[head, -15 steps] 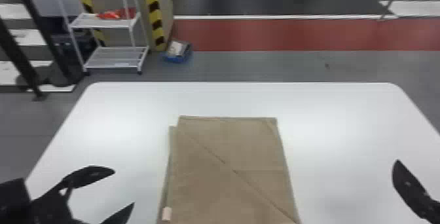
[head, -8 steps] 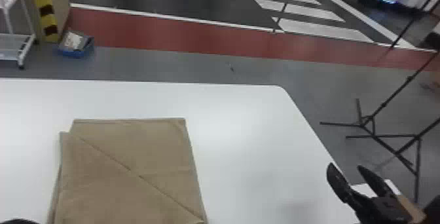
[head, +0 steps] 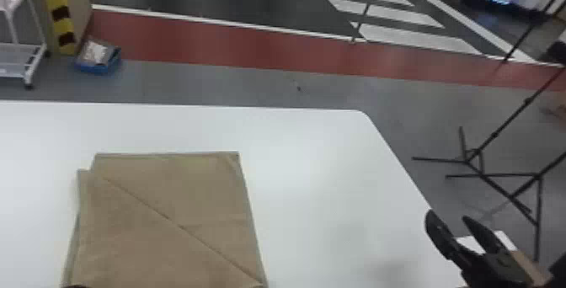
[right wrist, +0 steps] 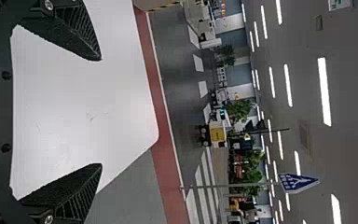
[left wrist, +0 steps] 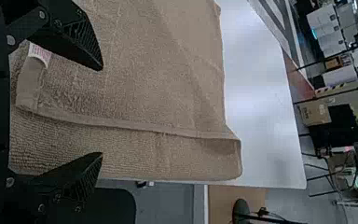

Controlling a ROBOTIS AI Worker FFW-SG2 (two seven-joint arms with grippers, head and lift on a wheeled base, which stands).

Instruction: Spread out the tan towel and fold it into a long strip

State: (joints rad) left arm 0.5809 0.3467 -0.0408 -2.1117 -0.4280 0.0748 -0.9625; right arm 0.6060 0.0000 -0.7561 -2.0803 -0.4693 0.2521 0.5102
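The tan towel (head: 164, 220) lies folded on the white table, with a diagonal line across its upper layer and a second layer jutting out at its left side. A dark bit of my left gripper (head: 76, 286) shows over the towel's near left corner. In the left wrist view that left gripper (left wrist: 102, 112) is open, its fingers apart over the towel (left wrist: 135, 84), close to a small white label (left wrist: 40, 53) and a hemmed edge. My right gripper (head: 448, 217) is at the table's right edge, well away from the towel. The right wrist view has the right gripper (right wrist: 101, 112) open, holding nothing.
The white table (head: 320, 190) has free room between the towel and the right gripper. Beyond its right edge, black stand legs (head: 505, 177) are on the floor. A blue bin (head: 99, 60) and a white rack (head: 21, 51) are behind the table.
The head view has swung to the right. My left gripper has come in toward the towel's near left corner. The right gripper has barely moved in the last half second, and the towel lies as before.
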